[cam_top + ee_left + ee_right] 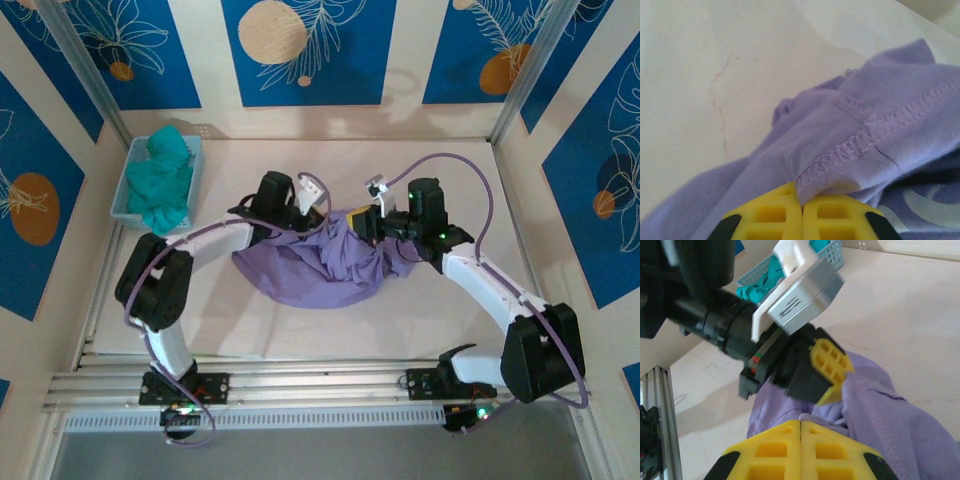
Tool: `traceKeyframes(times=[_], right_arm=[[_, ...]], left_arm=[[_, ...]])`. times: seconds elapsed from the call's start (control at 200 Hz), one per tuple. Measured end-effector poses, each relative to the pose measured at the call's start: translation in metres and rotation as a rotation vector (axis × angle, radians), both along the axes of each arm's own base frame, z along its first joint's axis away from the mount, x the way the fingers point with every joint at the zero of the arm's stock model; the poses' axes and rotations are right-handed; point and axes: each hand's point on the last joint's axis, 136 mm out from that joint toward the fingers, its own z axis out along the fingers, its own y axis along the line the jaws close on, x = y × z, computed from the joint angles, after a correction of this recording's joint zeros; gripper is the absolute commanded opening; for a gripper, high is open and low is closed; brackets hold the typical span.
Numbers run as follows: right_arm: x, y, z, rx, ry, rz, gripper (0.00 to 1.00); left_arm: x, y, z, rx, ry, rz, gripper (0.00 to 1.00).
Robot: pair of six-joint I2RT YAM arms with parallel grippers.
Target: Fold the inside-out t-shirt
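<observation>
two robot grippers pinch a lavender t-shirt at mid-table.

the t-shirt (310, 270) lies bunched in the middle of the table (450, 320), its far edge lifted to where both arms meet. the left gripper (802, 210) is clenched on a stitched hem, with the cloth spilling out between its yellow fingers (775, 215). the right gripper (800, 440) is clamped tight on a fold of the same shirt, just beside the left one. a blue basket (128, 190) holding teal cloth (165, 175) sits at the far left, well apart.
</observation>
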Motion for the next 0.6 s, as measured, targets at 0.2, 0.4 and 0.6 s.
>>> traceKeyframes(times=[0.2,0.4,0.6], right_arm=[[-0.001,-0.034,0.077,0.068,-0.153,-0.08,0.0],[-0.03,-0.051,0.171,0.186,-0.38,-0.086,0.0],[-0.02,-0.051,0.131,0.187,-0.257,-0.108,0.0]], left_arm=[[0.051,0.036,0.042,-0.148,0.064,0.244,0.0],[0.095,0.147,0.069,-0.34,0.148,0.578,0.0],[0.082,0.174,0.042,-0.306,0.205,0.704,0.05]])
